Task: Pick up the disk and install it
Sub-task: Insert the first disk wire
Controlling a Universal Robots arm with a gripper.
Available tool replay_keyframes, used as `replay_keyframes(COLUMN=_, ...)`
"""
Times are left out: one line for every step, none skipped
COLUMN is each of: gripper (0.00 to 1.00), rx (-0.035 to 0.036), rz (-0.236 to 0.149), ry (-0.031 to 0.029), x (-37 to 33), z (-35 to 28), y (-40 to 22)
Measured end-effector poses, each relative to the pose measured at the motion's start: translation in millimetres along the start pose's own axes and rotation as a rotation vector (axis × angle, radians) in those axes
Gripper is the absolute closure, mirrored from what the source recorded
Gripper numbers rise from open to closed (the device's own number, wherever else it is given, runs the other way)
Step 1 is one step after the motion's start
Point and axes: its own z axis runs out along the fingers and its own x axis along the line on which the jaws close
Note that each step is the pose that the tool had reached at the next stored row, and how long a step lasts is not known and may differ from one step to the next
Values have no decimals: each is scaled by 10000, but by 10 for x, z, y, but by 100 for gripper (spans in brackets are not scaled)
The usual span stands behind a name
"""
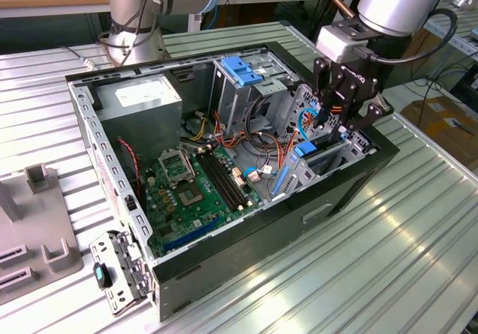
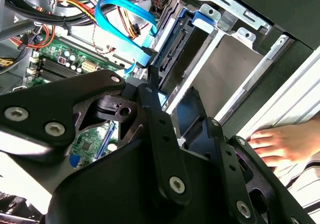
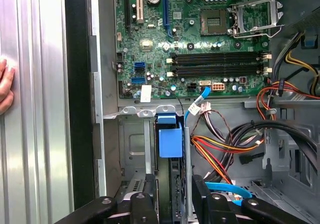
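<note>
One disk, one gripper, one open computer case (image 1: 328, 199), and one person's hand.

The gripper (image 1: 342, 128) hangs just over the bay at the case's corner, right above the disk (image 1: 321, 161). The disk stands on edge in that bay directly under the gripper, and its blue rail (image 3: 170, 139) lines up with the gripper's middle in the first wrist view. The gripper is not clamped on the disk but clear of it.

Just beside the gripper one flat blue cable (image 2: 125, 18) loops close to the disk's connector end, and a bundle of orange, red, yellow and black wires (image 3: 220, 149) crowds that same side of the bay. Beyond the gripper, deeper in the case, lie one green motherboard (image 3: 200, 33) with four black memory slots (image 3: 220, 63), one grey cage (image 1: 231, 95) and one power supply box (image 1: 142, 99). Outside the case wall nearest the gripper, the hand (image 2: 282, 141) rests flat on the ribbed metal table (image 1: 418, 222)
</note>
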Motion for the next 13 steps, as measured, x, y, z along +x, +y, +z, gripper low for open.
replay_keyframes(gripper=58, rx=0, rz=0, ry=-1, x=0, z=-10, y=0)
replay_keyframes(gripper=58, rx=0, rz=0, ry=0, x=1, z=-28, y=0)
replay_keyframes(gripper=58, rx=0, rz=0, ry=-1, x=0, z=-38, y=0)
replay_keyframes(gripper=58, rx=1, rz=0, ry=0, x=0, z=-53, y=0)
replay_keyframes(gripper=58, rx=0, rz=0, ry=-2, x=1, z=-60, y=0)
replay_keyframes(gripper=58, rx=1, rz=0, ry=-5, x=1, z=-62, y=0)
replay_keyframes(gripper=58, rx=0, rz=0, ry=-6, x=0, z=-63, y=0)
replay_keyframes(gripper=58, rx=0, rz=0, ry=-3, x=0, z=-65, y=0)
replay_keyframes(gripper=58, rx=0, rz=0, ry=-1, x=0, z=-66, y=0)
replay_keyframes(gripper=58, rx=0, rz=0, ry=-2, x=0, z=-72, y=0)
replay_keyframes(gripper=58, rx=0, rz=0, ry=-2, x=1, z=-80, y=0)
replay_keyframes(gripper=58, rx=0, rz=0, ry=-2, x=1, z=-80, y=0)
replay_keyframes(gripper=58, rx=0, rz=0, ry=-2, x=1, z=-80, y=0)
